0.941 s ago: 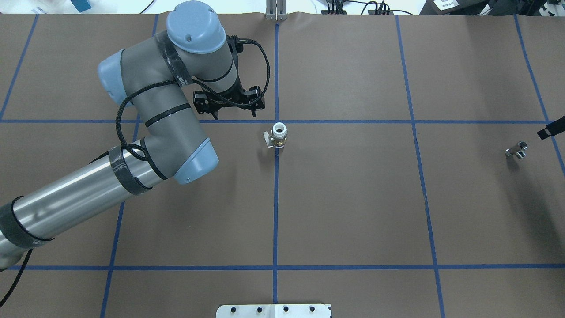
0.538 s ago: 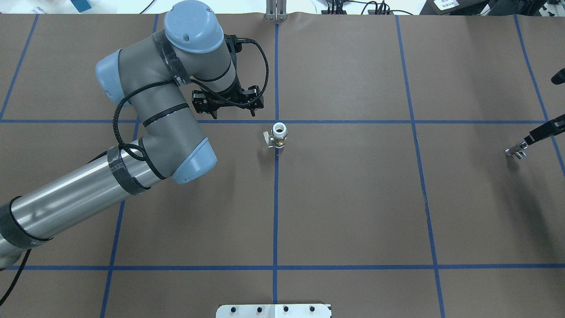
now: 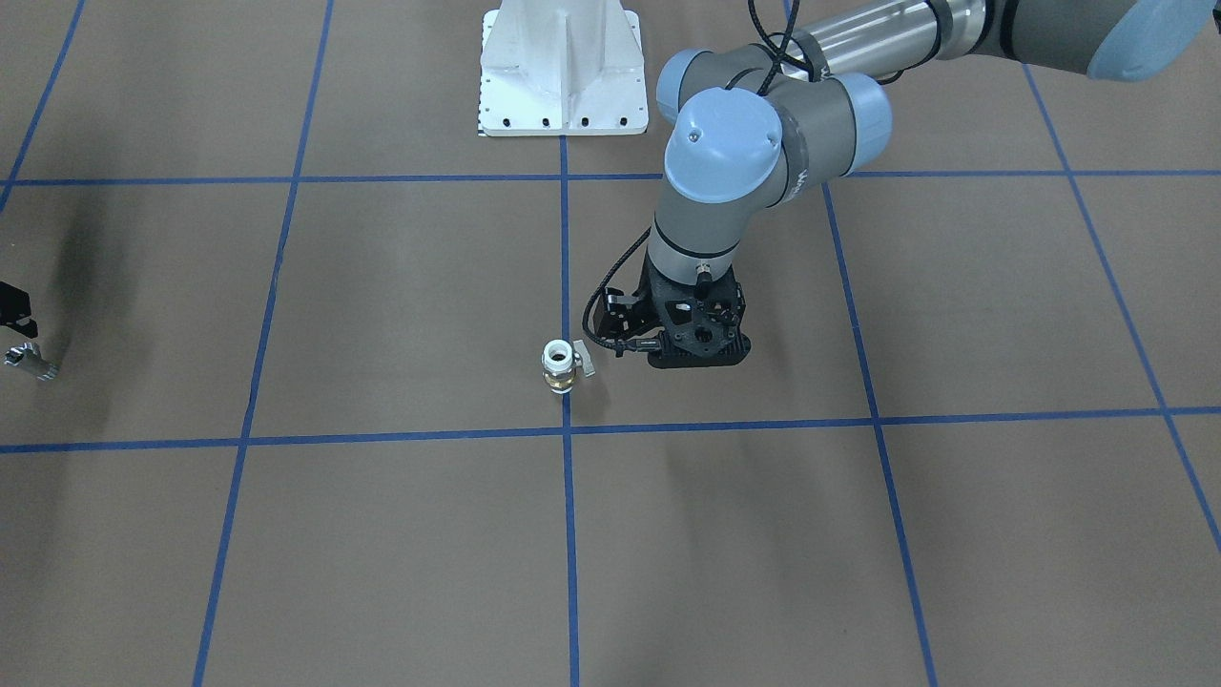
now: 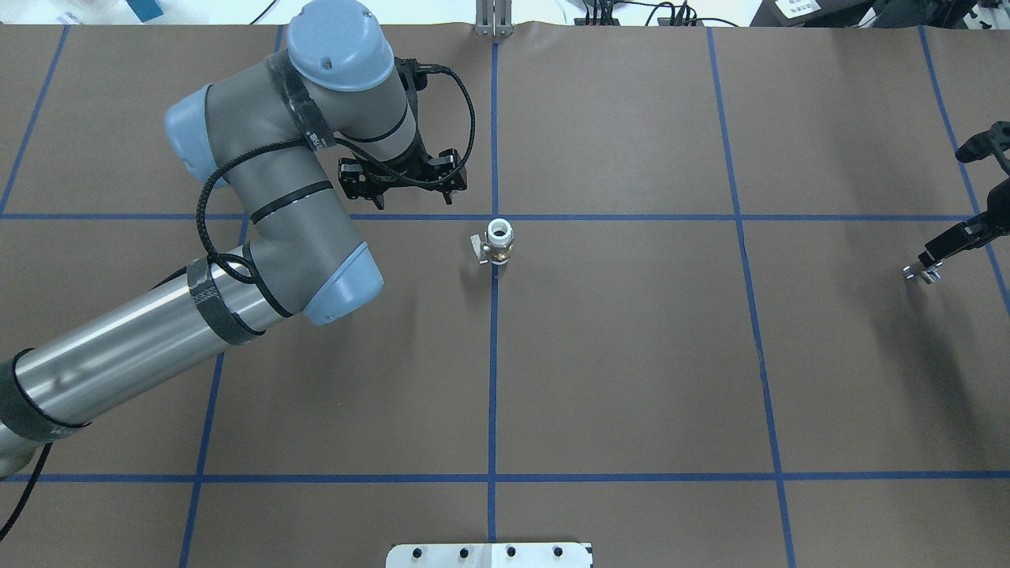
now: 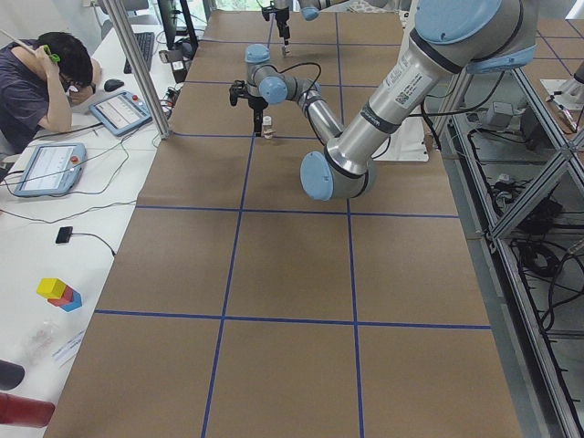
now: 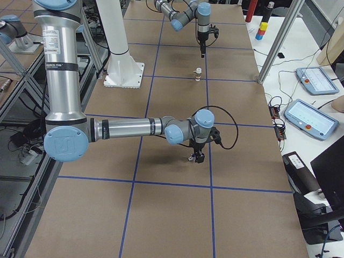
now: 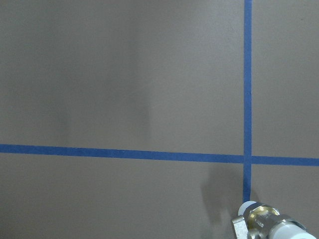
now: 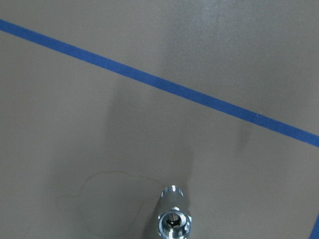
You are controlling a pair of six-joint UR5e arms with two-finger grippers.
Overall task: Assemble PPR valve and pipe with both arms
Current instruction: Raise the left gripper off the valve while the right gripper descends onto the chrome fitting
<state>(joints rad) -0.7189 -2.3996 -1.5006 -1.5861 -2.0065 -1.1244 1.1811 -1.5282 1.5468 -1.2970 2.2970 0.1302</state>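
Note:
The PPR valve (image 4: 499, 243) stands upright on the blue centre line, white collar up and grey lever to its left. It also shows in the front view (image 3: 559, 366) and the left wrist view (image 7: 266, 224). My left gripper (image 4: 417, 199) hangs open and empty just beyond and left of the valve, apart from it. The silvery pipe (image 4: 923, 273) lies near the table's right end and shows in the right wrist view (image 8: 174, 216). My right gripper (image 4: 935, 256) hovers right over the pipe. Only one of its fingers shows, so I cannot tell if it is open.
The brown table cover (image 4: 631, 355) carries a grid of blue tape lines. The white bolted pedestal (image 3: 563, 67) stands at the robot's side. An operator (image 5: 46, 73) sits at a side bench with tablets, off the table's far edge.
My right gripper has come in from the right edge and now sits over the pipe. My left arm has barely moved. The valve and pipe have not moved.

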